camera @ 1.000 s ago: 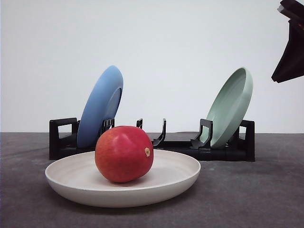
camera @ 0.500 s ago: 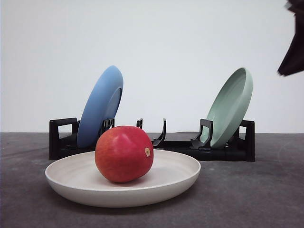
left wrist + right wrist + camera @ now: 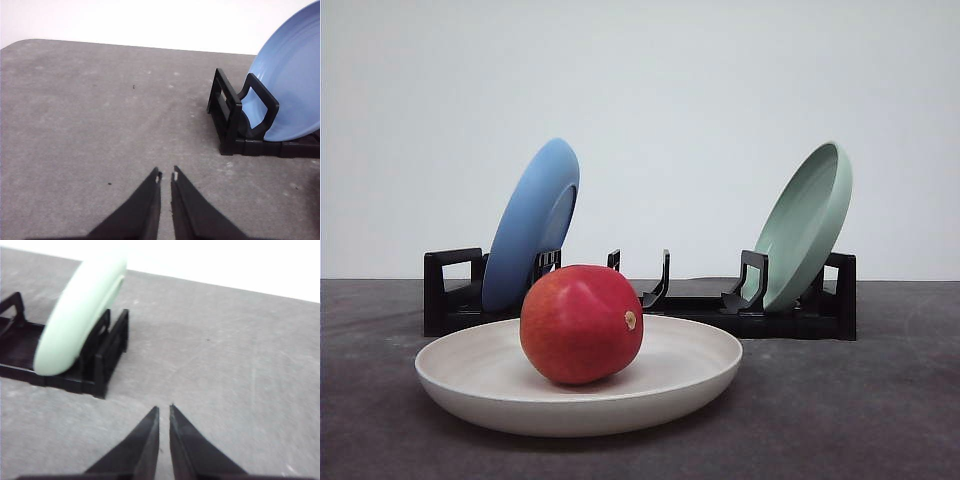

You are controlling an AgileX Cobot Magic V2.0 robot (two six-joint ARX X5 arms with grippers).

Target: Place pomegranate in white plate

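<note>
Resting on its side inside the white plate (image 3: 470,385), the pomegranate (image 3: 581,323) sits a little off the plate's centre with its tan stem spot turned toward the camera, touching nothing but the plate's shallow floor. The plate itself lies flat on the grey surface (image 3: 860,410), just in front of a black dish rack (image 3: 795,320); a blue plate (image 3: 532,222) leans in the rack's slots behind the plate, and a pale green plate (image 3: 807,224) leans at the rack's far end, well apart from the fruit.

Both arms are away from the plate. The left claw (image 3: 166,176) hovers over bare surface near the rack's blue-plate end, its two black fingers nearly pressed together with only a thin slit between the tips and nothing between them. The right claw (image 3: 163,410) is likewise narrowed to a slim gap and carries nothing, hanging over open surface beside the rack's green-plate end; that view is slightly blurred.

Judged from how things lie, the placement looks complete: the fruit is fully within the raised rim, steady, and free of either claw. Nothing of the task appears left beyond the arms settling clear. The one mild risk is the round fruit rolling, though the rim should contain it.
</note>
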